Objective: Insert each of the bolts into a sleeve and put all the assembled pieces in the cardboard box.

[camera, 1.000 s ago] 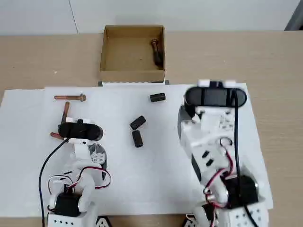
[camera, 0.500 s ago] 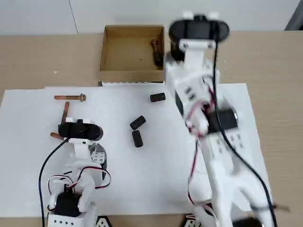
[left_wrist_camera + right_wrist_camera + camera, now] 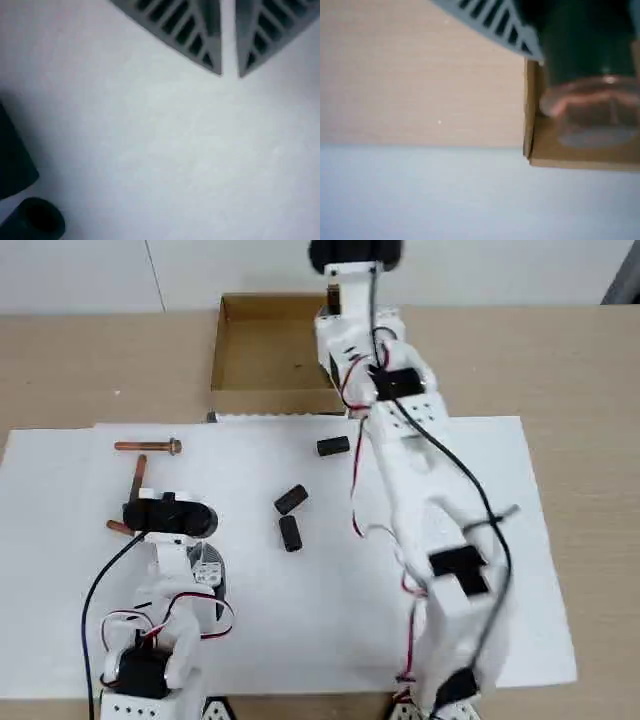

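My right arm stretches over the right side of the cardboard box. In the right wrist view my right gripper is shut on a black sleeve with a copper bolt head showing at its end, above the box's corner. Three loose bolts lie at the paper's left, by my left arm. Three black sleeves lie mid-paper. My left gripper is shut and holds nothing, just above the paper, with two sleeves off to its side.
A white paper sheet covers the table's near half, with bare wooden table around the box. The box stands at the paper's far edge, close to the table's back edge. The right arm's cables hang over the paper's middle right.
My right arm has swung from a folded pose over the paper's right side forward to the box, and it hides the piece lying inside. The left arm, bolts and sleeves have not moved.
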Robot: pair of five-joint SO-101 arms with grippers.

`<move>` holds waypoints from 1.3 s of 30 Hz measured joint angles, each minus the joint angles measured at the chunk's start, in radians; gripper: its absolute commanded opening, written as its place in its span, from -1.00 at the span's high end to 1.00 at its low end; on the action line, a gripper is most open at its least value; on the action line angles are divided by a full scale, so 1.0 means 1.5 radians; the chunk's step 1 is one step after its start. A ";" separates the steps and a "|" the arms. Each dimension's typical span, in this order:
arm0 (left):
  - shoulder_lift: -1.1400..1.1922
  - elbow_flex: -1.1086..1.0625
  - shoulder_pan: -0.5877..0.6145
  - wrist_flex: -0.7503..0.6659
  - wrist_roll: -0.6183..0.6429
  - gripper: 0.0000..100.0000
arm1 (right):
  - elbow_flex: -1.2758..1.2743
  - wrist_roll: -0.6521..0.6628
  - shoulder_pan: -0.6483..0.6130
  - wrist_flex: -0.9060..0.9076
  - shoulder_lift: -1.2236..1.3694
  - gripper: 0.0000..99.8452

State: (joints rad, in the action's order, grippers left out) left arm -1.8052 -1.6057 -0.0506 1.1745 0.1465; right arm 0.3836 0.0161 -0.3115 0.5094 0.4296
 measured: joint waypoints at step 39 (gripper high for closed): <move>0.000 0.000 0.000 0.000 0.000 0.99 | 0.213 0.081 -0.047 0.388 0.094 0.99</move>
State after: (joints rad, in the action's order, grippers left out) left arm -1.8052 -1.6057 -0.0506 1.1745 0.1465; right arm 0.7027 0.1373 -0.3821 1.0909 0.5708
